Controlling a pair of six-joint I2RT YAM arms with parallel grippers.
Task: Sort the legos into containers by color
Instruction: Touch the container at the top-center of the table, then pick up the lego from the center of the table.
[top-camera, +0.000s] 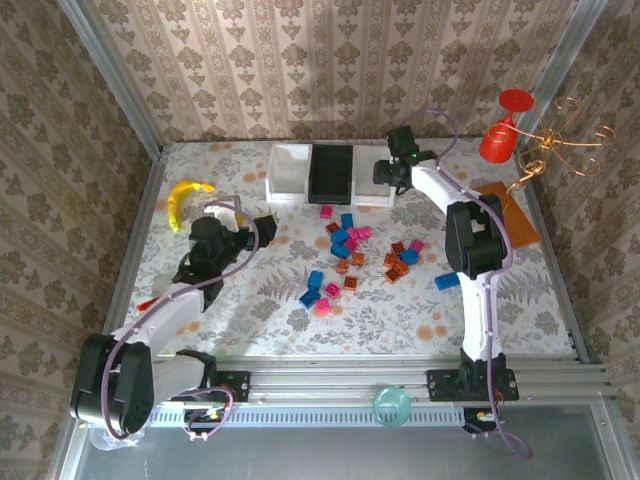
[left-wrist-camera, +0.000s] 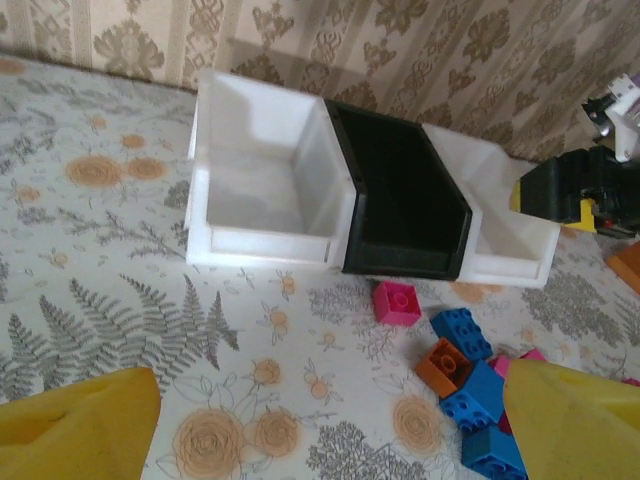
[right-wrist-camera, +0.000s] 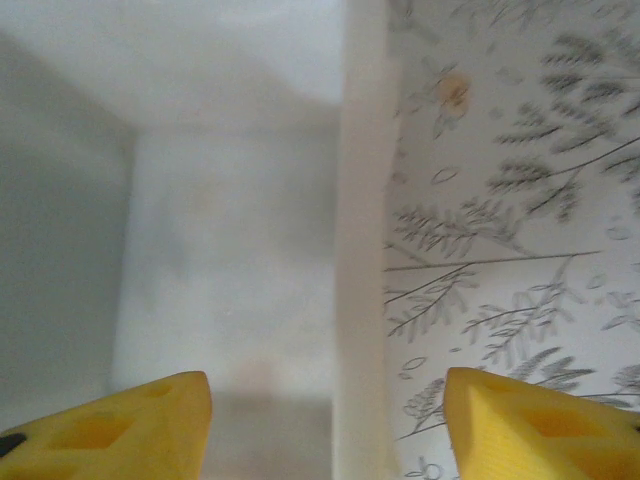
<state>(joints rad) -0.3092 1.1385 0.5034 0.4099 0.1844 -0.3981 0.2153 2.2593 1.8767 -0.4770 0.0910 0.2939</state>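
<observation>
Small blue, pink and orange legos (top-camera: 341, 238) are scattered before three trays (top-camera: 287, 195). The left gripper (left-wrist-camera: 330, 372) and right gripper (right-wrist-camera: 325, 385) are held wide apart, empty.

Top cam overhead; L wrist low, shares containers (top-camera: 330, 175); R wrist close-up.

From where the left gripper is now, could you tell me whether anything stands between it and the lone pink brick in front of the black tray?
Nothing visible does. The open left gripper faces the pink brick across bare tablecloth; a blue brick and an orange brick lie to the right of that path.
</observation>
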